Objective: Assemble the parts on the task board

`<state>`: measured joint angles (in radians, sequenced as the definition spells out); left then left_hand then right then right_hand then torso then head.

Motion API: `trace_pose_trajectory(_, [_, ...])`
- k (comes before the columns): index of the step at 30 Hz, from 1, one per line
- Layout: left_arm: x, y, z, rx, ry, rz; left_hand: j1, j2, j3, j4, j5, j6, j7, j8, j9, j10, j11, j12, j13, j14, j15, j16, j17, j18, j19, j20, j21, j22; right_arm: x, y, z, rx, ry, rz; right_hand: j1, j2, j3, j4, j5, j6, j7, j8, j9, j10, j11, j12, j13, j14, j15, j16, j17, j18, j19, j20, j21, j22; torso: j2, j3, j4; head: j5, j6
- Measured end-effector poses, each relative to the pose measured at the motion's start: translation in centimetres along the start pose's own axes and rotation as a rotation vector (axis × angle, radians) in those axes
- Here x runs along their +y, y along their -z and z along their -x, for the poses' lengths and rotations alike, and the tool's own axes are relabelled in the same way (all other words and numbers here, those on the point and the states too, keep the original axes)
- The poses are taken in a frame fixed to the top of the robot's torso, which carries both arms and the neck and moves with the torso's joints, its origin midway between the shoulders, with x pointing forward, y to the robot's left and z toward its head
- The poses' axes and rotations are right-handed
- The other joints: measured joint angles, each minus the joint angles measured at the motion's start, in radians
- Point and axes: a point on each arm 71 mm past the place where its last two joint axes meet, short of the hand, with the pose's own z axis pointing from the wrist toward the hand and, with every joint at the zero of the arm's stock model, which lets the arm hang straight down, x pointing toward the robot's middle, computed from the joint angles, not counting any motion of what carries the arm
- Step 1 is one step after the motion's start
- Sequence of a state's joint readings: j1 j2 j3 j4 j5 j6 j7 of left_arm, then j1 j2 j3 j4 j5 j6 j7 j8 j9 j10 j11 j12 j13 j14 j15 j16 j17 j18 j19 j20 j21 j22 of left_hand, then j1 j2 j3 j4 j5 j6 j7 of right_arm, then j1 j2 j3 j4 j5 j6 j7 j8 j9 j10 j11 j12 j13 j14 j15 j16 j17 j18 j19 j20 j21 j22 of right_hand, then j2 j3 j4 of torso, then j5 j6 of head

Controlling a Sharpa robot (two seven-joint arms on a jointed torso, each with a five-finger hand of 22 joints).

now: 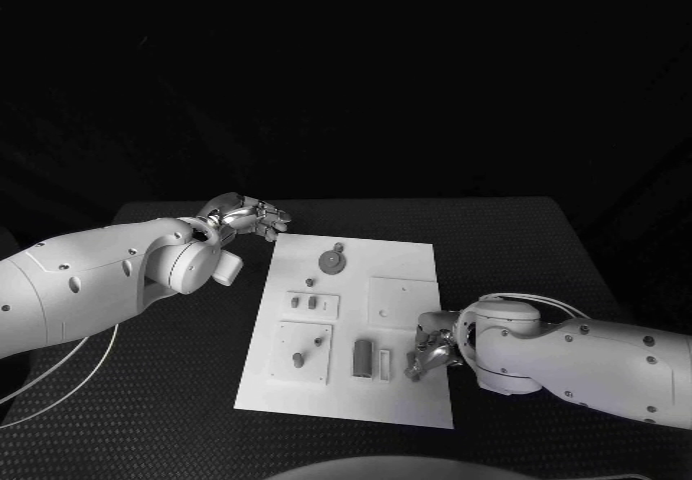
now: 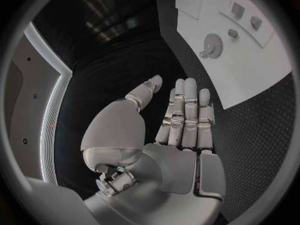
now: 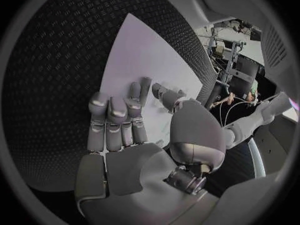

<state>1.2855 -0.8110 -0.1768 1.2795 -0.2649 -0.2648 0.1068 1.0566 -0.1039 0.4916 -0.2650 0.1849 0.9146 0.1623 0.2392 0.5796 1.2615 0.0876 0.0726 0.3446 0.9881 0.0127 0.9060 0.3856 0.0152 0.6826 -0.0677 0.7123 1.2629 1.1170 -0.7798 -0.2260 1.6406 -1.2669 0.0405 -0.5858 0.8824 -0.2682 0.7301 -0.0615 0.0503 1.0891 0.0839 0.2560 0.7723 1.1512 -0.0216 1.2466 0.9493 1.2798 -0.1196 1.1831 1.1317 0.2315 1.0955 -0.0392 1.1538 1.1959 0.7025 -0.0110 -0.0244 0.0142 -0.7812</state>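
I have the right hand (image 1: 430, 350) low over the near right part of the white board (image 1: 407, 262), fingertips down just beside the upright dark bar and the pale frame. From the head view I cannot tell whether it pinches anything. The right wrist view shows the fingers (image 3: 112, 116) laid fairly straight over the board with the thumb apart and a grey bar between them. Best reading: part open, around the bar.

The left hand (image 1: 248, 216) hangs off the board's far left corner, over the black table (image 1: 519, 225). In the left wrist view its fingers (image 2: 187, 110) are straight and together, the thumb apart, and it holds nothing.

Parts on the board:
- a gear (image 1: 332, 261) near the far edge
- two small pegs (image 1: 304, 301) on a raised plate at the left
- two more pegs on the square plate nearer me
- a dark bar (image 1: 362, 357) with an empty pale frame next to it
- a blank square plate (image 1: 402, 298) at the right

Step in hand, as I judge it: picking up a piece by the dark bar, with little or nothing yet assembled.

The next move calls for a fine pinch on a small part that lies close to its neighbour, then a lift without knocking the dark bar.

Writing, labels, brands: none I can read on the board, the parts or the arms.
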Motion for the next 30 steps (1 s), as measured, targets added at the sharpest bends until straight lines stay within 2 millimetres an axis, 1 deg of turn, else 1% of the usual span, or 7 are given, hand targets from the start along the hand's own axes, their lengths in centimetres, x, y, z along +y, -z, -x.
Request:
trace_pose_trajectory(4, [0.0, 0.0, 0.1, -0.001, 0.000, 0.002, 0.000, 0.000, 0.000, 0.000, 0.000, 0.000, 0.000, 0.000, 0.000, 0.000, 0.000, 0.000, 0.000, 0.000, 0.000, 0.000, 0.000, 0.000, 0.000, 0.000, 0.000, 0.000, 0.9, -0.1, -0.2, -0.034, 0.049, 0.019, 0.025, 0.001, -0.003, -0.027, 0.000, 0.003, -0.002, 0.012, 0.000, 0.000, 0.000, 0.000, 0.000, 0.001, 0.001, 0.000, 0.000, 0.000, 0.001, 0.001, 0.000, 0.000, 0.000, 0.0000, 0.0006, 0.000, -0.002])
trace_pose_trajectory(6, [0.0, 0.0, 0.1, -0.001, 0.000, 0.003, 0.000, 0.000, 0.000, 0.000, 0.000, 0.000, 0.000, 0.000, 0.000, 0.000, 0.000, 0.000, 0.000, 0.000, 0.000, 0.000, 0.000, 0.000, 0.000, 0.000, 0.000, 0.000, 1.0, -0.1, -0.2, -0.044, 0.062, 0.021, 0.029, -0.003, -0.003, -0.035, 0.000, 0.004, -0.001, 0.059, 0.000, 0.000, 0.000, 0.000, 0.000, 0.001, 0.001, 0.000, 0.000, 0.000, 0.001, 0.001, 0.000, -0.001, 0.000, 0.0000, 0.0004, 0.000, -0.002])
trace_pose_trajectory(14, [0.1, 0.0, 0.0, 0.001, 0.000, 0.005, 0.000, 0.000, 0.000, 0.000, 0.000, 0.000, 0.000, 0.000, -0.001, 0.000, 0.000, 0.000, 0.000, 0.000, 0.000, 0.000, 0.000, 0.000, 0.000, 0.000, 0.000, 0.000, 1.2, -0.2, -0.3, -0.066, 0.095, 0.027, 0.029, -0.003, -0.003, -0.035, 0.000, 0.006, -0.001, 0.062, 0.000, 0.002, 0.002, 0.000, 0.000, 0.003, 0.003, 0.000, 0.000, 0.000, 0.001, 0.001, 0.000, -0.003, 0.000, -0.0012, 0.0002, 0.001, -0.003])
trace_pose_trajectory(18, [0.1, 0.1, 0.1, 0.001, 0.000, 0.007, 0.000, 0.000, 0.000, 0.000, 0.000, 0.000, 0.000, 0.000, -0.001, 0.000, 0.000, 0.000, 0.000, 0.000, 0.000, 0.000, 0.001, 0.000, 0.000, 0.000, 0.000, 0.001, 1.4, -0.2, -0.4, -0.079, 0.122, 0.031, 0.029, -0.003, -0.003, -0.035, 0.000, 0.016, -0.012, 0.062, 0.000, 0.002, 0.002, 0.000, 0.000, 0.003, 0.003, 0.000, 0.000, 0.000, 0.001, 0.002, 0.000, -0.004, 0.000, -0.0012, 0.0003, 0.001, -0.001])
trace_pose_trajectory(21, [0.1, 0.1, 0.1, 0.002, 0.000, 0.008, 0.000, 0.000, 0.000, 0.000, 0.000, 0.000, 0.000, 0.000, -0.001, 0.000, 0.000, 0.000, 0.000, 0.000, 0.000, 0.000, 0.001, 0.000, 0.000, 0.000, 0.000, 0.001, 1.6, -0.1, -0.5, -0.093, 0.159, 0.037, 0.065, 0.001, 0.019, -0.057, 0.000, 0.020, -0.016, 0.062, 0.000, 0.001, 0.002, -0.005, 0.000, 0.000, 0.001, 0.000, 0.000, 0.000, 0.001, 0.002, 0.000, -0.008, 0.000, -0.0013, 0.0003, 0.002, -0.001])
trace_pose_trajectory(24, [0.1, 0.1, 0.1, 0.002, 0.000, 0.009, 0.000, 0.000, 0.000, 0.000, 0.000, 0.000, 0.000, 0.000, -0.001, 0.000, 0.000, 0.000, 0.000, 0.000, 0.000, 0.000, 0.001, 0.000, 0.000, 0.000, 0.000, 0.001, 1.7, -0.1, -0.5, -0.100, 0.186, 0.043, 0.099, -0.002, 0.066, -0.083, -0.002, 0.020, -0.017, 0.062, -0.001, -0.015, 0.014, -0.012, 0.000, -0.017, 0.009, -0.008, -0.001, 0.000, -0.006, -0.002, -0.004, -0.011, 0.000, -0.0013, 0.0001, 0.003, -0.001])
trace_pose_trajectory(30, [0.1, 0.1, 0.1, 0.003, 0.000, 0.010, 0.000, 0.000, 0.000, 0.000, 0.000, 0.000, 0.000, 0.000, -0.001, 0.000, 0.000, 0.000, 0.000, 0.000, 0.000, 0.000, 0.001, 0.000, 0.000, 0.000, 0.000, 0.001, 1.7, 0.0, -0.6, -0.104, 0.193, 0.052, 0.094, 0.017, 0.118, -0.081, -0.004, 0.014, -0.022, 0.062, -0.002, -0.023, 0.021, -0.013, 0.000, -0.022, 0.014, -0.008, -0.001, -0.007, -0.019, 0.003, -0.004, -0.011, 0.000, -0.0012, -0.0005, 0.003, -0.002])
